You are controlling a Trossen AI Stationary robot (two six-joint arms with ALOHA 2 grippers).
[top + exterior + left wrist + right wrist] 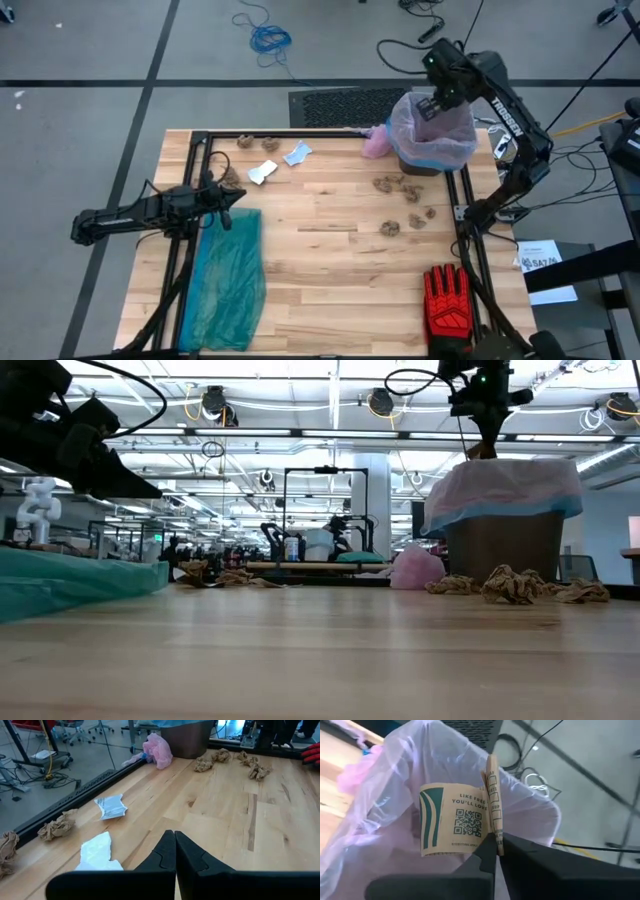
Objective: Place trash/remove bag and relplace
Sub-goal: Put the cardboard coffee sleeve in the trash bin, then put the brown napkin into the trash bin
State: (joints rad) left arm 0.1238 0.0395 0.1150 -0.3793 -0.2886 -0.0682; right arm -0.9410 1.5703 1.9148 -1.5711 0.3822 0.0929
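Observation:
A brown bin (420,165) at the table's far right is lined with the pinkish bag (432,128), whose blue rim (505,510) folds over the outside. My right gripper (497,852) hangs over the bag's mouth (395,795), shut on a flat brown paper cup sleeve (452,820) printed in green. More trash lies on the table: brown wads (398,185) near the bin, and brown wads with white scraps (262,172) at the far left. My left gripper (174,840) is shut at the table's left, holding nothing. My right gripper pinches the sleeve by one creased side edge (495,827) between its two fingers. The fingers slant steeply down from above. The sleeve stands out sideways from the fingers, flat, lifted clear above the bag's open mouth.
A second pinkish bag (375,143), bunched up, lies left of the bin. A teal plastic bag (225,280) is spread along the table's near left, by my left arm. A red-and-black glove (447,300) lies near right. Black frame rails (300,133) run along the table's edges.

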